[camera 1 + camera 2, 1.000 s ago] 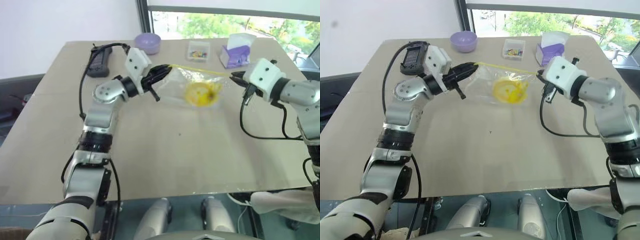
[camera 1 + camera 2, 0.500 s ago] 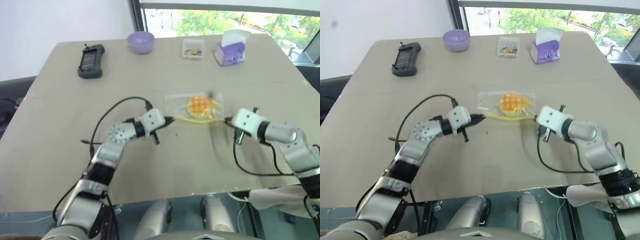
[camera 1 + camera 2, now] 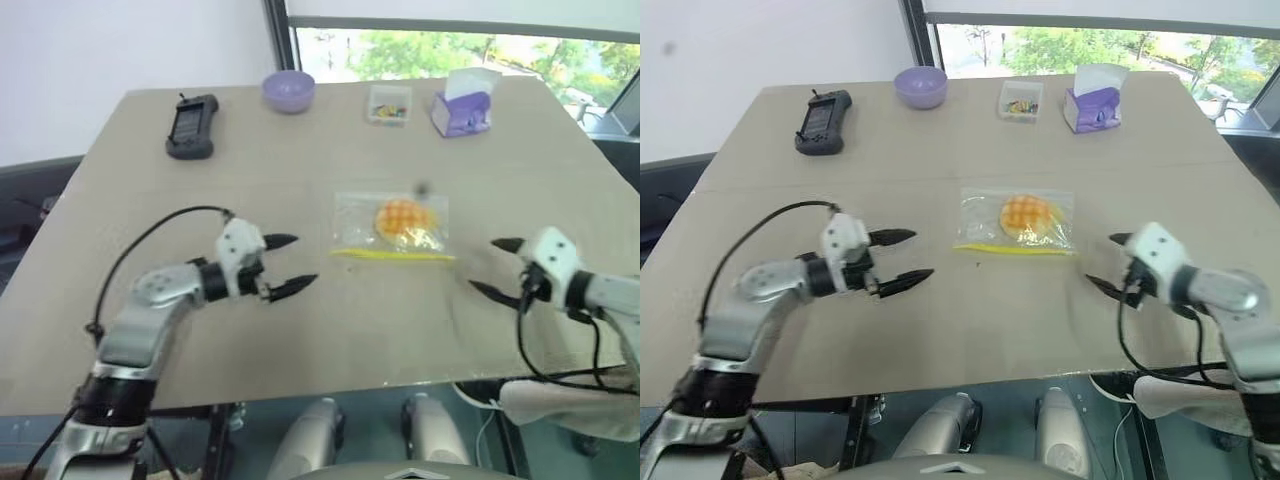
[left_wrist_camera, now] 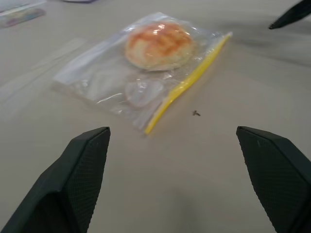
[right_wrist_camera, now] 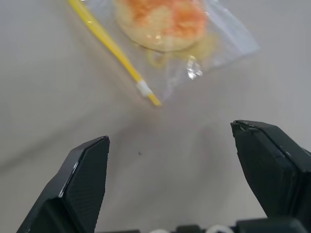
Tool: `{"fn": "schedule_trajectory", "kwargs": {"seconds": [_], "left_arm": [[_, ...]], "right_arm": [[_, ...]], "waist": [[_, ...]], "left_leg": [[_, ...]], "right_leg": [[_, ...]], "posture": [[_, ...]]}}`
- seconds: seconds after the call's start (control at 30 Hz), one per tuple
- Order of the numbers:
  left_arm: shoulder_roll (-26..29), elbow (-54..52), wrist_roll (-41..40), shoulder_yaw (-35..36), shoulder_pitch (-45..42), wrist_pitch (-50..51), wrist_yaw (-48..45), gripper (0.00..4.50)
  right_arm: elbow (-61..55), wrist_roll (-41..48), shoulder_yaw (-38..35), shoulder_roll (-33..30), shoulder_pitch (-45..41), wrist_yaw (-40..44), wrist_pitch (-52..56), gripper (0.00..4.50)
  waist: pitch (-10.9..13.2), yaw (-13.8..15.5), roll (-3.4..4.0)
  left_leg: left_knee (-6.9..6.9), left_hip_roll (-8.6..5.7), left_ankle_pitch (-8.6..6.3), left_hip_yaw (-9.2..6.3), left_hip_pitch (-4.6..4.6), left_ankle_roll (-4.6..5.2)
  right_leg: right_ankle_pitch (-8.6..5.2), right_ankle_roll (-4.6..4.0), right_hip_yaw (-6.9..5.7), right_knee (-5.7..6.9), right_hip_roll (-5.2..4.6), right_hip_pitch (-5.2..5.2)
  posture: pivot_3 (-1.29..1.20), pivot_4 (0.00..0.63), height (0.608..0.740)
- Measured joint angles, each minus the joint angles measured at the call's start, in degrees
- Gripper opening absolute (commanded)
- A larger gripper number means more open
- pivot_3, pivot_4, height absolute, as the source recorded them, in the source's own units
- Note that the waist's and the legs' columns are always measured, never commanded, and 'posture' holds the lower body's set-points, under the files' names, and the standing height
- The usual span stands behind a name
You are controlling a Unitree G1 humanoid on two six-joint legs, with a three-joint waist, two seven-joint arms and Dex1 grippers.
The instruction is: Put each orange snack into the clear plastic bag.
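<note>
Far L on the tan table (image 3: pixel 300 330) sits a black handheld controller (image 3: pixel 190 125); next along the back edge a purple bowl (image 3: pixel 289 90), then a small clear box of colourful bits (image 3: pixel 389 104), then a purple tissue box (image 3: pixel 464 107); none of these matter to the job.

L gripper (image 3: pixel 283 263) hovers low over the table, well L of the bag, fingers spread wide, nothing between them; its wrist view looks across at the bag's near corner.

Centre: clear plastic bag (image 3: pixel 1017 222) lies flat on the table; yellow zip strip (image 3: pixel 1012 249) runs along the edge nearest the robot; the orange bun (image 3: pixel 1025 213) w/ grid top is inside it, up toward the R half, visible thru the film; no other orange snack shows on the table.

R gripper (image 3: pixel 1110 263) sits R of the bag, apart from it, fingers also spread wide and empty; its wrist view shows the zip's end w/ a pale slider tab (image 5: pixel 144 88).

Judgement: the bun is bagged, so the step in hand looks like letting go and clearing off; to do it well, keep both grippers wide and draw them away level or upward, not across the bag, so a fingertip doesn't snag the film or drag the zip; whether the zip is fully sealed I can't tell; if more snacks are due, leave the mouth facing the robot, bag flat, bun away from the opening.
</note>
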Motion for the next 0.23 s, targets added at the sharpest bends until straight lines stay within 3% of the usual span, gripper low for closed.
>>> {"fn": "schedule_trajectory", "kwargs": {"seconds": [0.13, 0.23], "left_arm": [[3.36, -4.13, -4.02, 6.12, 3.53, 5.65, 1.1, 4.5], [4.72, -4.88, -4.48, 7.56, 4.55, 7.03, 1.48, 4.5]], "right_arm": [[-1.97, 6.05, -8.06, -0.92, 5.1, 2.29, 1.61, 4.46], [-3.44, 8.88, -9.66, -1.03, 6.6, 3.17, 2.91, 4.46]], "waist": [[0.01, 0.57, 0.01], [0.02, 0.65, 0.05]], "left_leg": [[-0.03, 0.05, -0.14, -0.01, 0.02, 0.23], [-0.04, 0.06, -0.16, 0.03, 0.08, 0.25]], "right_leg": [[0.0, 0.0, -0.02, -0.03, 0.02, 0.04], [0.0, 0.0, -0.01, -0.05, 0.03, 0.11]], "posture": [[0.0, 0.15, 0.74], [0.0, 0.15, 0.74]]}}
